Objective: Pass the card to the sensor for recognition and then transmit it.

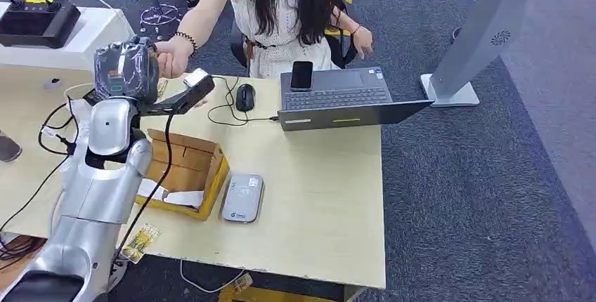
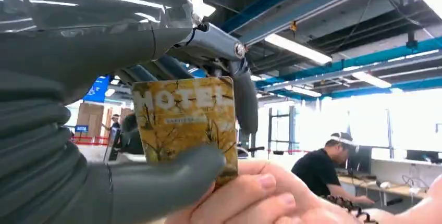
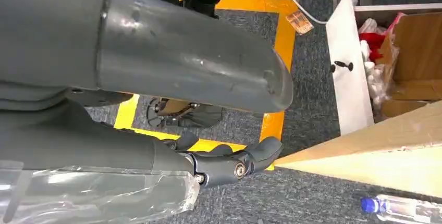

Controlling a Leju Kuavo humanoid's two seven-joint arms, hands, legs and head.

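- Left hand [image 2: 156, 146] raised over the far left part of the desk, pinching the yellow hotel card [image 2: 183, 122] between thumb and dark fingers [image 2: 245, 101]; card upright, its print toward the wrist camera.
- A person's hand [image 2: 250, 198] already touching the card's lower edge, fingertips just beside the robot's thumb.
- Step in hand, by judgement: the handover, the last part of the task, with the sensing part apparently behind.
- Next move calls for loosening the pinch once the person's grip is firm, then drawing the arm back without dragging the card.
- Right hand [image 3: 229, 161] hanging low beside the desk edge [image 3: 365, 151], above the floor with yellow tape; fingers open with nothing seen in them.
- On the desk near the robot: grey card reader [image 1: 242, 198] lying flat, just beside an open cardboard box [image 1: 184, 170].
- Further off: mouse [image 1: 244, 96], laptop [image 1: 341, 102] with a phone [image 1: 301, 75] resting on it.
- Cables [image 1: 53, 130] trailing around the raised arm; risk of snagging on withdrawal.
- In the way: nothing between the card and the receiving hand.
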